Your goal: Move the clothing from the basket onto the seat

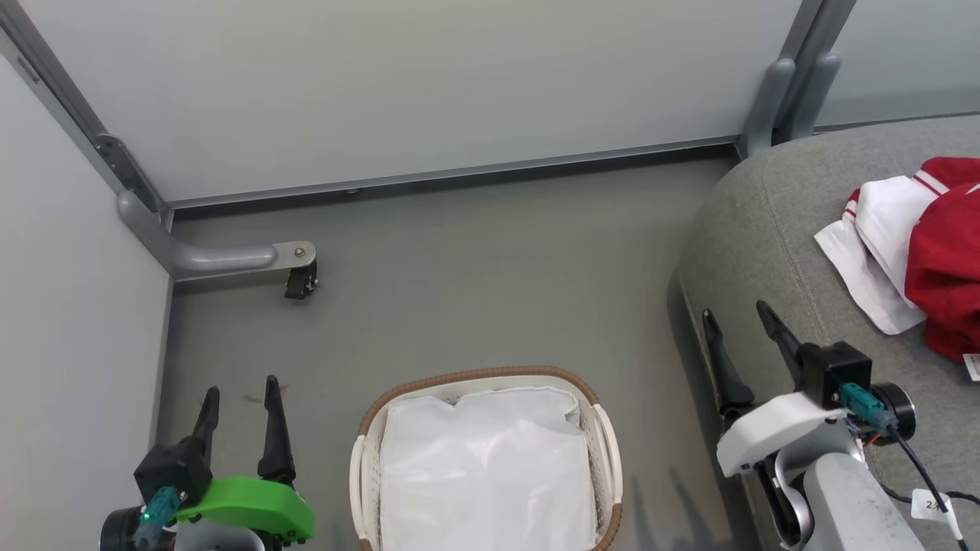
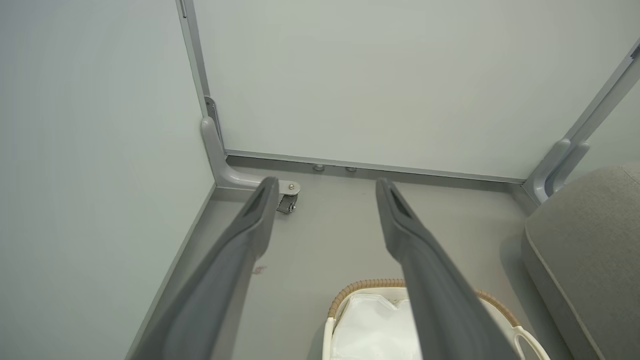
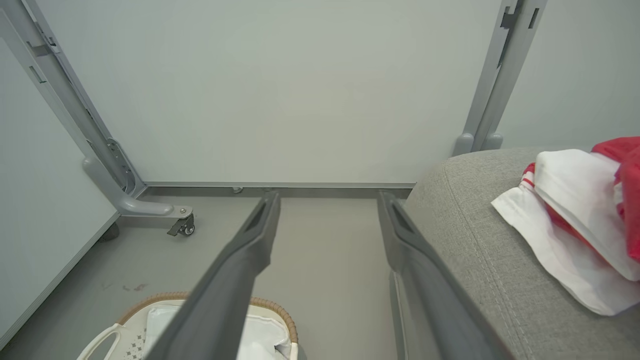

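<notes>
The red and white clothing (image 1: 922,249) lies bunched on the grey seat (image 1: 766,229) at the right edge of the head view; the right wrist view has the clothing (image 3: 575,215) on the seat (image 3: 475,240) too. The white basket (image 1: 367,459) with its brown rim stands on the floor at bottom centre, holding only a plain white liner (image 1: 486,467). My left gripper (image 1: 241,392) is open, left of the basket, with nothing between its fingers. My right gripper (image 1: 739,314) is open and empty beside the seat's left edge.
Pale partition walls close in the back and left. A grey support foot with a small caster (image 1: 301,282) sticks out onto the floor at the back left corner. A second grey post (image 1: 788,92) stands behind the seat. Grey floor (image 1: 498,275) lies between basket and wall.
</notes>
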{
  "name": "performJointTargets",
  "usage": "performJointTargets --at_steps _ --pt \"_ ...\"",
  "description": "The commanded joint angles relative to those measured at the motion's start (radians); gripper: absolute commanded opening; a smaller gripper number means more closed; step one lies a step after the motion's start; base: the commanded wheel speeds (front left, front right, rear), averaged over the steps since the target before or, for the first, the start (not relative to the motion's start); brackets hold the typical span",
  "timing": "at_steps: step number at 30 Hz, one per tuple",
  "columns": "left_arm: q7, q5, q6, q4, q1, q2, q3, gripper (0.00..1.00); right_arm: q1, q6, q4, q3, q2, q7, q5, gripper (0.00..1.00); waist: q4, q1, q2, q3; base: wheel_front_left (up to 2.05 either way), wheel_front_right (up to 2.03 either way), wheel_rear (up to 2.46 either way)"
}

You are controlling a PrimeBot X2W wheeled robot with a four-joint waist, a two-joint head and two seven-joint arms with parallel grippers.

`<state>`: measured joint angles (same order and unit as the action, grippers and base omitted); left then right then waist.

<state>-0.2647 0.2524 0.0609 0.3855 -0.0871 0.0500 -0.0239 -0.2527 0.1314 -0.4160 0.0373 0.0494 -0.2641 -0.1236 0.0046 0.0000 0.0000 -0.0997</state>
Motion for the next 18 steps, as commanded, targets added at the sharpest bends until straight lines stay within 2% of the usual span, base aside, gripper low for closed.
performJointTargets --at_steps 1,7,8,11,18 --pt "0.001 0.017 -0.006 -0.008 0.023 0.002 0.004 1.0 0.021 -0.001 -0.002 0.004 0.005 0.0 0.002 1.0 -0.003 0.0 0.0 0.01 0.0 0.0 0.0" --pt "0.001 0.084 0.011 0.001 0.063 0.002 -0.002 1.0 0.067 -0.001 -0.008 0.017 0.004 0.0 -0.014 1.0 -0.005 0.0 0.0 0.033 0.0 0.0 0.0" --pt "0.0 0.084 0.009 0.003 0.056 0.0 -0.005 0.0 0.061 0.0 -0.009 0.018 0.0 0.0 -0.011 0.0 -0.004 0.0 0.0 0.03 0.0 0.0 0.0" --pt "0.002 0.086 0.009 0.026 0.057 -0.003 -0.008 0.0 0.075 0.0 -0.029 0.017 -0.005 0.001 -0.014 0.0 -0.005 0.0 0.0 0.033 0.0 0.0 0.0" --pt "0.04 0.203 0.014 0.019 0.045 -0.004 0.01 0.0 0.077 0.0 -0.02 -0.005 -0.005 0.042 -0.149 0.0 -0.005 0.0 0.0 0.036 0.0 0.0 0.0"
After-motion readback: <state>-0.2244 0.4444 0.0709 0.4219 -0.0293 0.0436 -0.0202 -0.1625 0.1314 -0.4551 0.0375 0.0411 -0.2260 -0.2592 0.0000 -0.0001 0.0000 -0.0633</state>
